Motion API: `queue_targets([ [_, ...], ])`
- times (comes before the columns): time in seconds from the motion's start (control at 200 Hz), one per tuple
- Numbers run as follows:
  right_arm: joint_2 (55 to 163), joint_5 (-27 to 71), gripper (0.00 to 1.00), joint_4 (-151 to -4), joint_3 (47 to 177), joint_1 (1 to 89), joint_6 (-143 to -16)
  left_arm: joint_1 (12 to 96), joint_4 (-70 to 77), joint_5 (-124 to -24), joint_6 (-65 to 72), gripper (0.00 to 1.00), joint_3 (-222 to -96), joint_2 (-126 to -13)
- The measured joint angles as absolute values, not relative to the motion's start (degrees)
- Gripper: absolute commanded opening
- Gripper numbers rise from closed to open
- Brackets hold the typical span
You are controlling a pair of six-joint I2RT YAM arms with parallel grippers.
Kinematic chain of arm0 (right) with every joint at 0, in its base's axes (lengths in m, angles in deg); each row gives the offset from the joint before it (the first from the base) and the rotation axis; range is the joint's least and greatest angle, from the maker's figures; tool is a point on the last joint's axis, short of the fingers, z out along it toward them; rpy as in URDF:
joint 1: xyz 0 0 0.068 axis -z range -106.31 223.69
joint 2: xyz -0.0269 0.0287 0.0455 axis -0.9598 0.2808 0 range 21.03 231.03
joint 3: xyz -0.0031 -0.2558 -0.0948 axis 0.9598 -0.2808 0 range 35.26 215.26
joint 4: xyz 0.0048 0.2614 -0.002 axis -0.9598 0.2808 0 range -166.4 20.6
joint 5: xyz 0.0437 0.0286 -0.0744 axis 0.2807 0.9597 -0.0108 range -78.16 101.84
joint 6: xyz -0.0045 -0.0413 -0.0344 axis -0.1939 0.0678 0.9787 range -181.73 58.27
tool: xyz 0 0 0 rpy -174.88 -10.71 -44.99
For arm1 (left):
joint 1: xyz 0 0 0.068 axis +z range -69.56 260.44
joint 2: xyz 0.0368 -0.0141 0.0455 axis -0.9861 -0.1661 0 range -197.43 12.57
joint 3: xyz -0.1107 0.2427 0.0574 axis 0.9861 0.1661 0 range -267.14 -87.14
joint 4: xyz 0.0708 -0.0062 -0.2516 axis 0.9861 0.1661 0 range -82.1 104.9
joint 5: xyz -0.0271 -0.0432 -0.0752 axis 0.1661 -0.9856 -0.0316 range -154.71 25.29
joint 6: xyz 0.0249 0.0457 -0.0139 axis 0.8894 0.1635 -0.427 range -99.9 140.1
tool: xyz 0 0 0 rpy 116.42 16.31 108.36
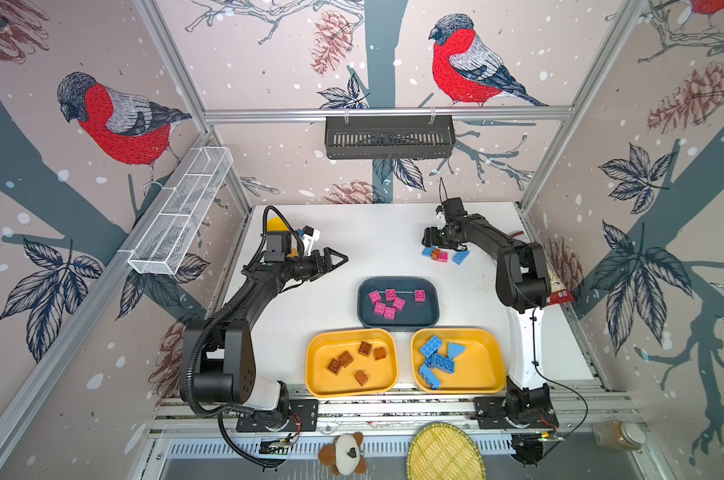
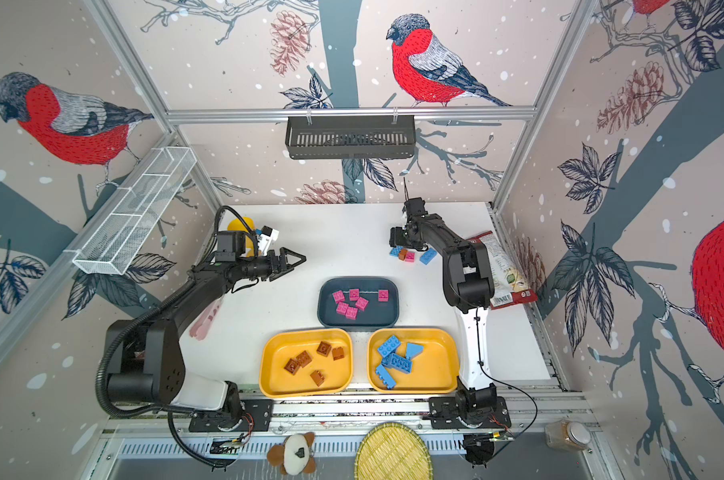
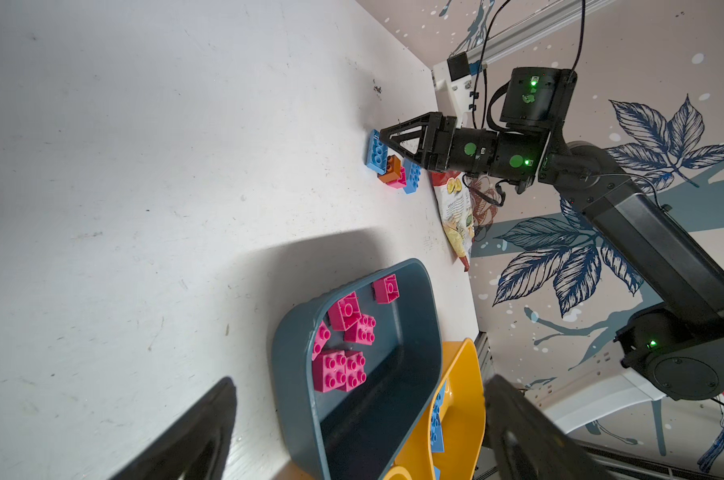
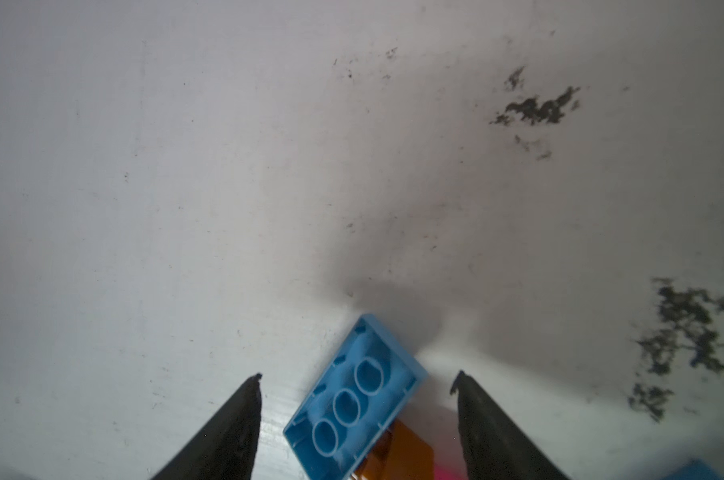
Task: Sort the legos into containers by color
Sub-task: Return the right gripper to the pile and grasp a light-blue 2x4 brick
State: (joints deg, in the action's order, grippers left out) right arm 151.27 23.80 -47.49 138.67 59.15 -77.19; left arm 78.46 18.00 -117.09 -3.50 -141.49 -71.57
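A small cluster of legos lies at the table's back right: an upturned blue brick point(image 4: 352, 403) leaning on a brown one point(image 4: 410, 453), a pink one point(image 1: 443, 256) and another blue brick point(image 1: 460, 257). My right gripper point(image 4: 358, 375) is open, its fingers either side of the upturned blue brick without touching it. My left gripper point(image 1: 343, 259) hangs open and empty, left of the teal tray point(image 1: 397, 281), which holds several pink bricks point(image 3: 343, 345). One yellow tray point(image 1: 310, 361) holds brown bricks, and the other yellow tray point(image 1: 497, 357) holds blue ones.
A snack bag point(image 2: 501, 266) lies by the table's right edge under the right arm. A yellow object point(image 1: 275, 224) sits behind the left wrist. A black basket point(image 1: 389, 137) hangs on the back wall and a white mesh basket point(image 1: 181, 212) on the left wall.
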Motion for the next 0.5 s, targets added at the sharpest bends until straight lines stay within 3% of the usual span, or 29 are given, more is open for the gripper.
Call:
queue_targets([
  [0.5,156.1,24.9,0.68,-44.9,145.6,55.7,-77.4,78.5,18.0,-117.1,-3.5,0.92,-141.5,-71.7],
])
